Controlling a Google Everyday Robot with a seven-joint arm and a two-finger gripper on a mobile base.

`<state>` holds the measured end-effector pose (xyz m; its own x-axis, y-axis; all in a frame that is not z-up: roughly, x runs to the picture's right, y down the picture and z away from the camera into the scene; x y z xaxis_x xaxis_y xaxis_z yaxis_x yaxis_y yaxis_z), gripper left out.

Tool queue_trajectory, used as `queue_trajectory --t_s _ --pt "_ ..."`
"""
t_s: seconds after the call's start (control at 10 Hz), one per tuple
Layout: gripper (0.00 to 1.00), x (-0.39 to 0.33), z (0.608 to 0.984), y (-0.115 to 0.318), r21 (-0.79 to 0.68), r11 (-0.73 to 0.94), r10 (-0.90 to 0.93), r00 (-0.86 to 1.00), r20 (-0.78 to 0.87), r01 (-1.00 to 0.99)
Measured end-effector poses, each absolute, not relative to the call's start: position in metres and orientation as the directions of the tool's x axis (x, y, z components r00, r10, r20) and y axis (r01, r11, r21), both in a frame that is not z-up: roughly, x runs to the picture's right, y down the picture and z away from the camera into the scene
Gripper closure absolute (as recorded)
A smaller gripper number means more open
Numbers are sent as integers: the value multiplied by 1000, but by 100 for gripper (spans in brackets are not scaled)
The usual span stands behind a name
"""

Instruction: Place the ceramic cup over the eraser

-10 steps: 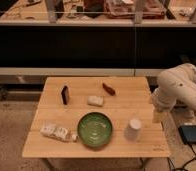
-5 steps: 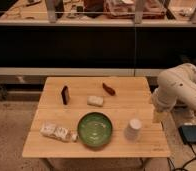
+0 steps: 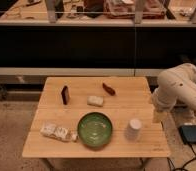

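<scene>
Pale wood formed the worktop [image 3: 136, 102] on which the robot's single arm was due to set a cup upside down over an eraser.

In the camera view, the gripper [image 3: 158, 114] hung at the worktop's right-hand edge, beneath the bulky white arm [image 3: 178, 90]. Whether it was spread or pressed together could not be told, and it carried nothing visible. The white cup [image 3: 133, 129] stood just beside it, a little to the picture's left and nearer the front edge, apart from the green bowl [image 3: 95, 129] at front centre.

The eraser [image 3: 65, 94], a thin dark block, lay well apart on the far left of the worktop, its long axis running roughly front to back. Between cup and eraser sat the bowl, a pale block [image 3: 95, 100] and a dark red oblong [image 3: 108, 89]. A wrapped packet [image 3: 58, 132] rested at front left.

By appearances the cup had not yet been grasped. The coming move looked to turn on a short reach left and down, then a long carry across to the eraser.
</scene>
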<state>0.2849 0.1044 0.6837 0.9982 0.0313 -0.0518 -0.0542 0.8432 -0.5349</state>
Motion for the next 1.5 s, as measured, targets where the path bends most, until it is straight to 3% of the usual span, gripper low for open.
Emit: queue_trajectory --t_s 0.5,1.5 --pt "35 282 687 110 -543 838 39 999 -38 -54" --pt "35 252 719 161 -594 804 174 954 244 6"
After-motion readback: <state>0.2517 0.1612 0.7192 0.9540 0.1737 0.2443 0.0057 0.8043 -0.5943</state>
